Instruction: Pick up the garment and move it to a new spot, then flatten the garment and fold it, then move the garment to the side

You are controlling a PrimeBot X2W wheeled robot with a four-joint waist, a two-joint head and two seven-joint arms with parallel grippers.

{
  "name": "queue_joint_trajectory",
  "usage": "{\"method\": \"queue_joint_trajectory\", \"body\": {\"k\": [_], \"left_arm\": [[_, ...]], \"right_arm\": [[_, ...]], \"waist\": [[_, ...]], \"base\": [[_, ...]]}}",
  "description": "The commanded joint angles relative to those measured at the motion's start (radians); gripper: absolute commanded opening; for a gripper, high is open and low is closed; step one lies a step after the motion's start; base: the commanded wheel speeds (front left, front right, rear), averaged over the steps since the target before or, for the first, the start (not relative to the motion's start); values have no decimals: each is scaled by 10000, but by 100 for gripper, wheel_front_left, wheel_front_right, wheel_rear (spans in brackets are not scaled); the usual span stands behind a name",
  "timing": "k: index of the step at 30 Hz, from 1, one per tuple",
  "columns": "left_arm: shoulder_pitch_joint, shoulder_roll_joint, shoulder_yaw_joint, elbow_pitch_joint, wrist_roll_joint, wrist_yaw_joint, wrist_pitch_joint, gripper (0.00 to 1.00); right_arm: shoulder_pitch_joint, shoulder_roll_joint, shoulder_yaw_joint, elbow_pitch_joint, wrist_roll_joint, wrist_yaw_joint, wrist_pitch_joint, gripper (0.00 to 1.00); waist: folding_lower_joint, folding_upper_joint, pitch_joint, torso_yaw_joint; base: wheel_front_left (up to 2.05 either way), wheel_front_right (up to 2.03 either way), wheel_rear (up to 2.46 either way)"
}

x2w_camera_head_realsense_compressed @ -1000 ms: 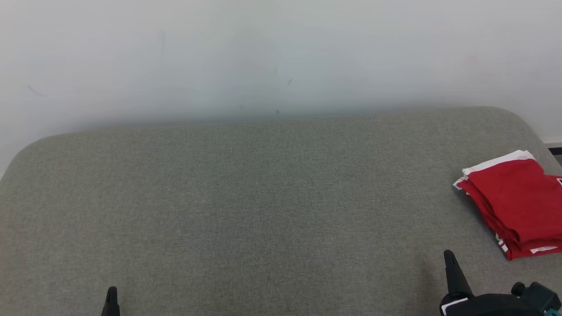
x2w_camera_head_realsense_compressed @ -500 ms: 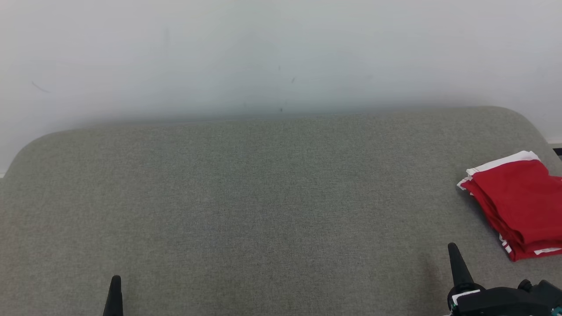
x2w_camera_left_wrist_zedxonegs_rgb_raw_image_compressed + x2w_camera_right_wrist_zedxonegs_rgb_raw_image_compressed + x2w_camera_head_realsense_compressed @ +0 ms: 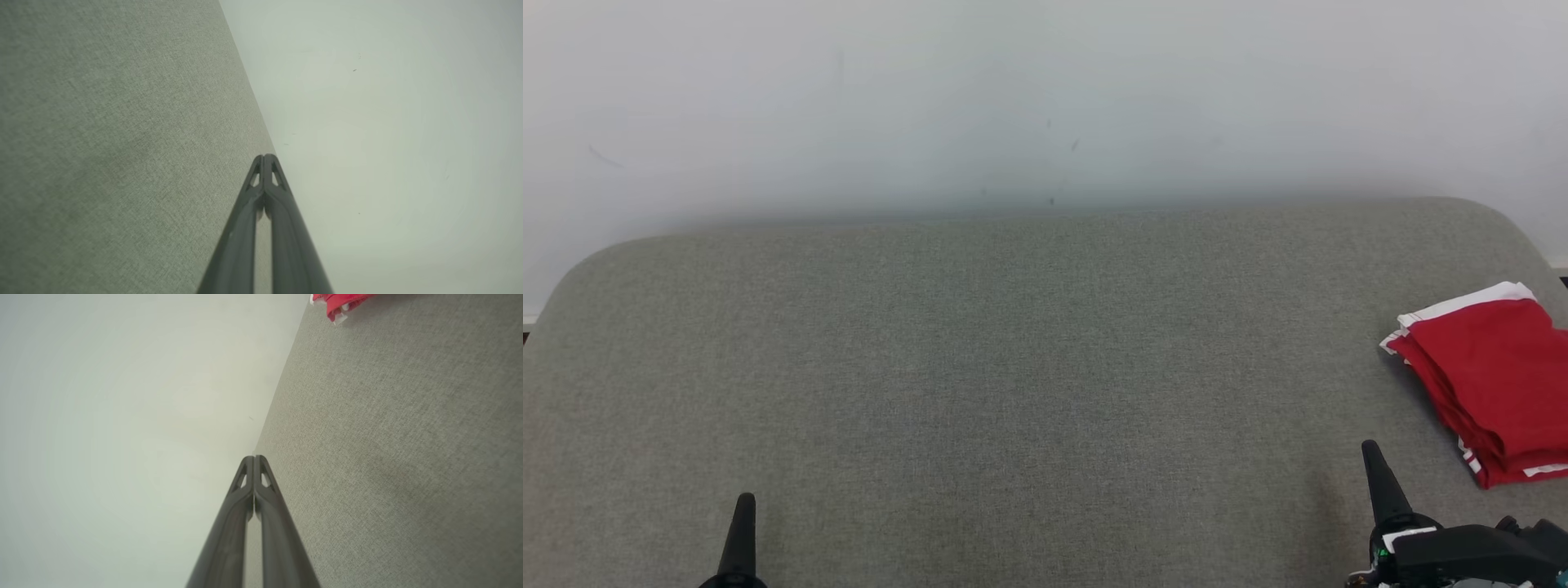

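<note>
Garment (image 3: 1494,376): red with white trim, folded into a layered stack, sitting at the 3 o'clock edge of the grey padded worktop (image 3: 1013,367) in the head view. Partly cut by the frame on that side, so full outline not readable.

Right gripper (image 3: 1372,457): closed, empty, fingertips pressed together, low over the worktop at roughly 5 o'clock in the head view. No contact with the cloth.

Left gripper (image 3: 745,500): also closed, nothing held, at about 7 o'clock. Well apart from the garment.

Key relation: garment at about 2 o'clock from the right gripper, near. From the left gripper at close to 3 o'clock, with the whole bare worktop between. Right arm clearly nearer.

Axis: visible layered edge of the stack running 11-to-5 o'clock, white-trimmed edge at the far end. True long axis not settled, given the cut-off.

Right wrist view: closed fingers (image 3: 253,458) pointing along the line where worktop meets the pale wall (image 3: 1013,98), red corner of the garment (image 3: 339,302) at 1 o'clock near the top edge. Left wrist view: fingertips (image 3: 265,157) together, pointing along that seam too.

Judgement: fold done, stack parked to the side, task at or near its end. Any further nudge best left to the right arm, opening first and coming in toward 2 o'clock, square to that layered edge to avoid peeling the top layers.
</note>
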Motion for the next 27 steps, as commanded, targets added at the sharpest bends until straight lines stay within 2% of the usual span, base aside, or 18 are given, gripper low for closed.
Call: {"method": "queue_joint_trajectory", "body": {"k": [1, 27], "left_arm": [[-198, 1, 5, -29, -246, 11, 56, 0], [-678, -50, -30, 54, -2111, 14, 591, 0]], "right_arm": [[-155, -28, -55, -108, 219, 6, 71, 0], [-325, -16, -348, -327, 2263, 7, 613, 0]], "waist": [[0, -1, 5, 8], [0, -1, 105, 183]], "base": [[0, 0, 0], [0, 0, 0]]}}
